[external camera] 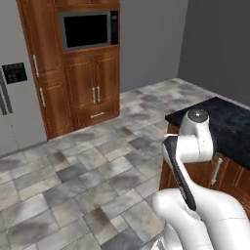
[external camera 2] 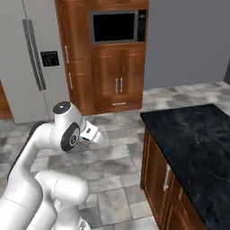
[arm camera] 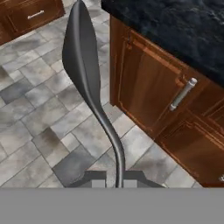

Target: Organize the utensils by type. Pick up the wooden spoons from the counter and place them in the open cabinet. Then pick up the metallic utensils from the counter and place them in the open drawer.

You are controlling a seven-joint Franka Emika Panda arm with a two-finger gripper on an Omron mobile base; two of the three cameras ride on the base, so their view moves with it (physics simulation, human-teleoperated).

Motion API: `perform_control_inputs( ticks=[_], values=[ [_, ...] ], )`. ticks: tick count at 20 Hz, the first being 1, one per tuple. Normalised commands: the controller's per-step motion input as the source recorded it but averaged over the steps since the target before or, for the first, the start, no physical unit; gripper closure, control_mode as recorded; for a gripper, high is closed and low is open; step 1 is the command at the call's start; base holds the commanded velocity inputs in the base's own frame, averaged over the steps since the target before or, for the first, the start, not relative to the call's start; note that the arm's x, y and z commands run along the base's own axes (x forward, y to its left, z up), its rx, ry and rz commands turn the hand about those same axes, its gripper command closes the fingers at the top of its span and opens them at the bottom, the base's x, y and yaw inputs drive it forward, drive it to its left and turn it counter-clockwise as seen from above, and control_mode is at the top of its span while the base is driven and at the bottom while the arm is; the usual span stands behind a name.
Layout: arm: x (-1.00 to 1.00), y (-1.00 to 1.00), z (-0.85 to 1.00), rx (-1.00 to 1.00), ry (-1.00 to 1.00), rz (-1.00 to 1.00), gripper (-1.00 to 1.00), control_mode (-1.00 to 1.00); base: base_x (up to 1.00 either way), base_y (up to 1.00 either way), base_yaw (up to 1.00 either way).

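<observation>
the gripper (arm camera: 119, 181) is clamped on a grey metal spoon (arm camera: 83, 65), bowl towards 12 o'clock, likely carrying it drawerward past the dark surface (arm camera: 175, 26).

Setting: a home kitchen, rendered. Evidence: stainless refrigerator (external camera 2: 31, 58) with vertical handles and a door dispenser panel; built-in microwave (external camera 2: 117, 27) set in a tall wooden cabinet column (external camera 2: 119, 81) with 2 doors and 1 drawer below; black stone countertop (external camera 2: 197, 143) over matching wooden base cabinets (arm camera: 153, 92) with metal bar handles; grey stone tile floor (external camera: 73, 171); plain grey walls (external camera 2: 188, 40).
</observation>
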Motion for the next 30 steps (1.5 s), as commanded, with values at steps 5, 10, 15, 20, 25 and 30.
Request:
perform_control_inputs(
  ticks=[5, 10, 15, 20, 25, 30],
  values=[
    [0.0, 0.0, 0.0, 0.0, 0.0, 0.0, 1.0, 1.0, -0.02, 0.66, 0.85],
    [0.0, 0.0, 0.0, 0.0, 0.0, 0.0, 1.0, 1.0, 0.36, 0.7, 0.53],
    [0.0, 0.0, 0.0, 0.0, 0.0, 0.0, 1.0, 1.0, 0.94, 0.77, 0.02],
    [0.0, 0.0, 0.0, 0.0, 0.0, 0.0, 1.0, 1.0, 1.0, 0.64, 0.0],
    [0.0, 0.0, 0.0, 0.0, 0.0, 0.0, 1.0, 1.0, 1.0, 0.63, 0.0],
    [0.0, 0.0, 0.0, 0.0, 0.0, 0.0, 1.0, 1.0, 1.0, 0.72, 0.0]
  ],
)
